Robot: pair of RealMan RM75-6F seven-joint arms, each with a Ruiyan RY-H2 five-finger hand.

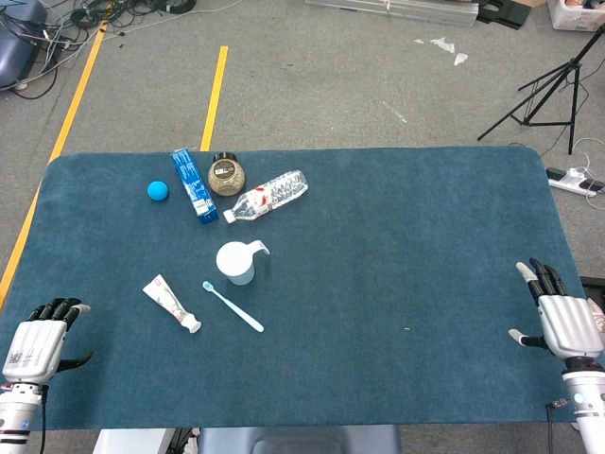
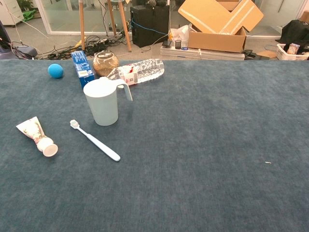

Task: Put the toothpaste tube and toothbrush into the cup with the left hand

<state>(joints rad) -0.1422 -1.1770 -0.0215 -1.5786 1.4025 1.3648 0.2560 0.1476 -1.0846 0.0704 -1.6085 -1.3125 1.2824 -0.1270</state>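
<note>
A pale cup (image 1: 236, 263) (image 2: 103, 101) with a handle stands upright on the blue table. Just in front of it lies a white toothbrush (image 1: 233, 306) (image 2: 94, 140), bristles toward the cup. To its left lies a small toothpaste tube (image 1: 171, 303) (image 2: 36, 136), cap toward the table's front edge. My left hand (image 1: 40, 339) hovers over the front left corner, fingers apart, holding nothing, well left of the tube. My right hand (image 1: 559, 315) hovers at the front right edge, also empty with fingers apart. Neither hand shows in the chest view.
Behind the cup lie a clear plastic bottle (image 1: 267, 197) (image 2: 140, 70), a round jar (image 1: 226, 175) (image 2: 105, 63), a blue box (image 1: 193, 184) (image 2: 82, 67) and a blue ball (image 1: 158, 190) (image 2: 55, 70). Cardboard boxes (image 2: 219, 21) and cables sit on the floor beyond the table.
</note>
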